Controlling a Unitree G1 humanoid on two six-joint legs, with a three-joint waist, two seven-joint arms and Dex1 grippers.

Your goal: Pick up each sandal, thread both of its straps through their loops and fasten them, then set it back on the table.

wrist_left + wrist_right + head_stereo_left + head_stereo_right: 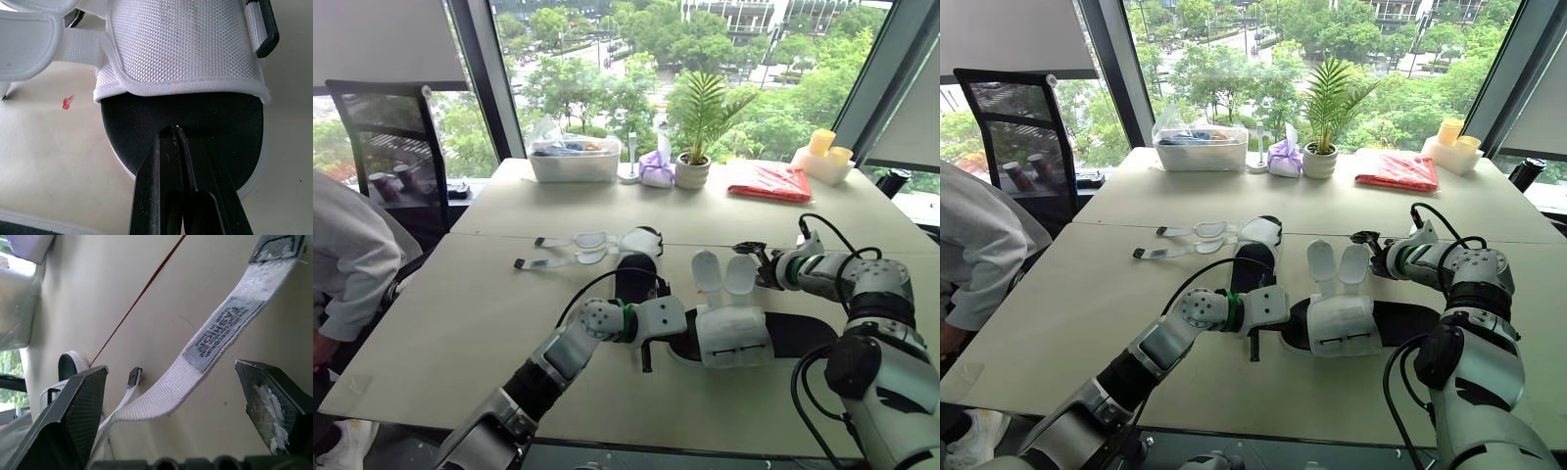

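The near sandal (734, 338), black-soled with a white upper, lies at the table's front centre with two white strap flaps (722, 273) standing up. My left gripper (174, 130) is shut, its tips over the black sole (195, 112) at the sandal's left end, nothing between the fingers. My right gripper (171, 368) is open just behind the sandal's right side, and a thin white webbing strap (215, 345) with a label runs across between its fingers (78, 406). A second sandal (637, 257) lies further back, its straps (558, 251) spread out to the left.
Along the window edge stand a clear plastic bin (573, 157), a purple pouch (656, 168), a potted plant (695, 162), a red bag (769, 181) and yellow cups (827, 149). A person's grey sleeve (347, 255) and a black chair (386, 137) are at the left.
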